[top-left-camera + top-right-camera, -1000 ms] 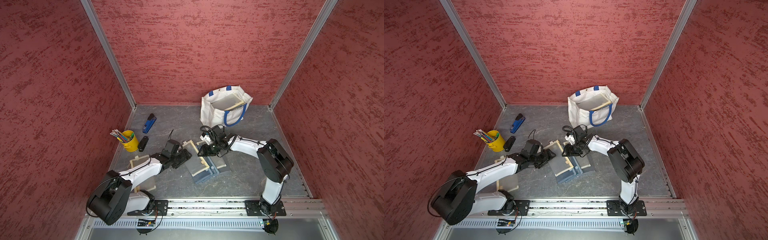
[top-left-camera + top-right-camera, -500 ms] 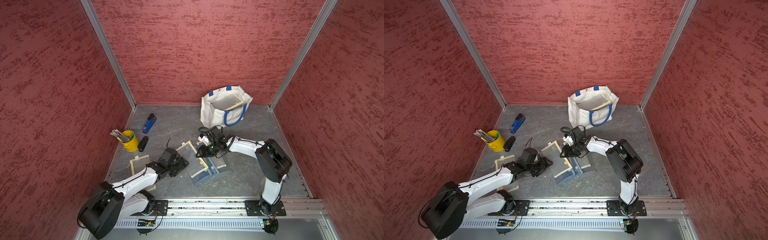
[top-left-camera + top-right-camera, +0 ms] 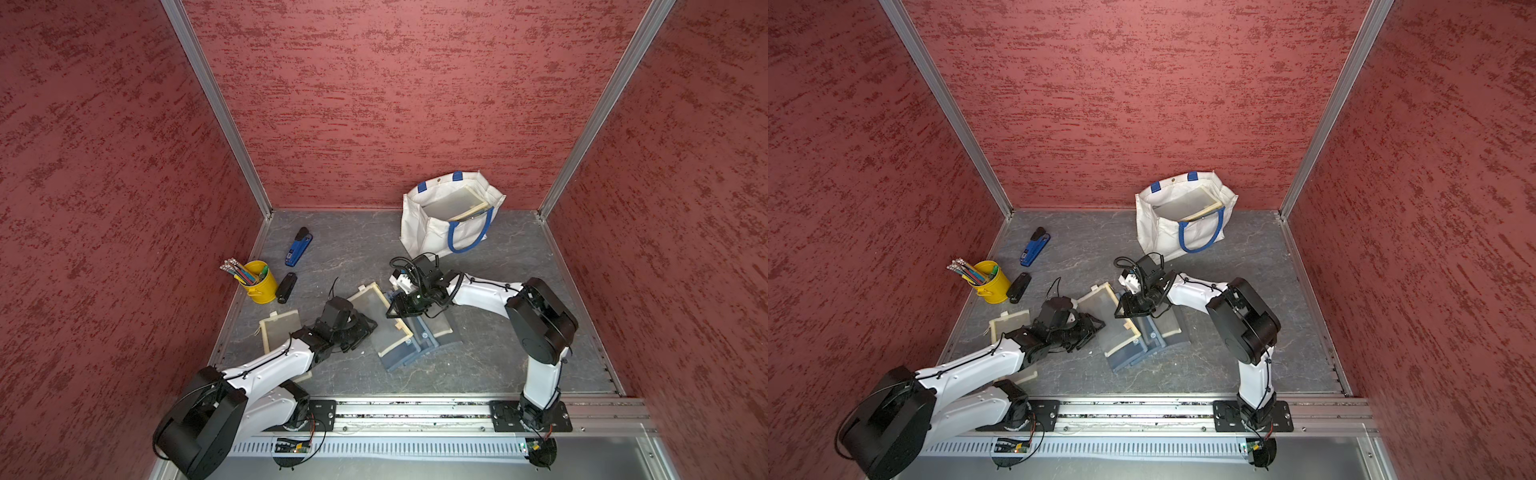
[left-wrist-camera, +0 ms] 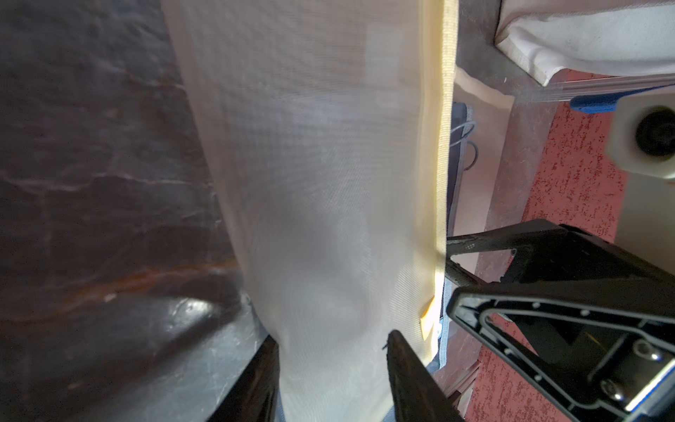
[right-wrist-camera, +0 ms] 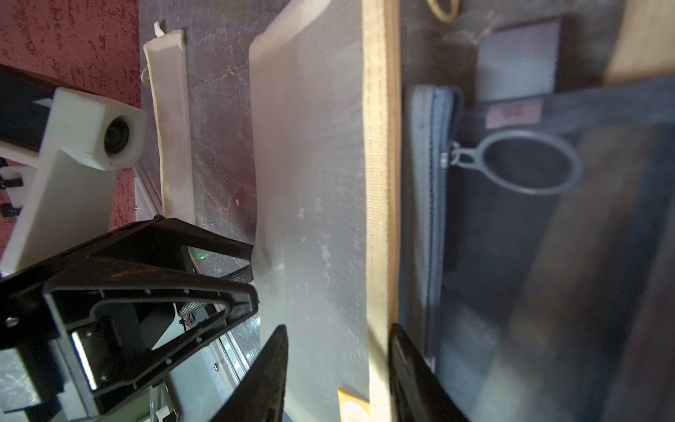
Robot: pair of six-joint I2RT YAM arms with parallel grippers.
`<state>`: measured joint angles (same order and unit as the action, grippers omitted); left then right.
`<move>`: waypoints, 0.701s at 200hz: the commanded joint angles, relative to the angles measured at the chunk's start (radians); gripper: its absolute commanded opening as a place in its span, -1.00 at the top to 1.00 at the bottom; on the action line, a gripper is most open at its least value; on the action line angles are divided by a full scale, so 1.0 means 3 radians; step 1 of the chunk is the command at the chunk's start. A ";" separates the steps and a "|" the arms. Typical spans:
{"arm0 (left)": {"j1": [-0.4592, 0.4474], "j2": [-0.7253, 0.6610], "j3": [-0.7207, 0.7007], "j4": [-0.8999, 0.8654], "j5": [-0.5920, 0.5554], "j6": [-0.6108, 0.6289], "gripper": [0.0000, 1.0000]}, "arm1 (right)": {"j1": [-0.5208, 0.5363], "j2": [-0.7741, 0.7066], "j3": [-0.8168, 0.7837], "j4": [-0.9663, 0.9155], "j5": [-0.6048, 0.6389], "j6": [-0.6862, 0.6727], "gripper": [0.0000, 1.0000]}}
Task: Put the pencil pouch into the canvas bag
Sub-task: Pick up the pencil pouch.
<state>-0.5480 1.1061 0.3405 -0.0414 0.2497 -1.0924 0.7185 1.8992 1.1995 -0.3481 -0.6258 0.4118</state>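
- Since a second ago, the left gripper [image 3: 365, 329] has been dropping back toward the rail and re-seating on the pencil pouch [image 3: 376, 303], its jaws narrowing. The right gripper [image 3: 395, 311] has been shifting only slightly.
- Left gripper is closing on one long edge; cloth is filling the gap between its jaws and puckering there (clearest from the left wrist).
- Right gripper is still open over the opposite edge, its jaws closing over the tan zip band [image 5: 380, 182].
- Judgement: a two-sided hold should keep the limp pouch stretched, so it should lift off the blue pouches [image 3: 440, 332] without dragging them.
- Pouch is lying mid-table, partly over that stack, well apart from the canvas bag [image 3: 428, 239], which is standing open by the back wall.
- Pouch is looking flat, rectangular and floppy, in cream see-through mesh.
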 commanded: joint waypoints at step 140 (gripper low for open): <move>0.0065 -0.0301 0.0251 -0.0315 -0.0167 0.0413 1.00 | 0.0101 -0.0147 0.0331 -0.0403 0.0104 -0.0069 -0.10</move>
<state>-0.5381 1.1046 0.3550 -0.0341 0.2287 -1.0523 0.7460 1.8999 1.2354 -0.3862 -0.6220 0.4103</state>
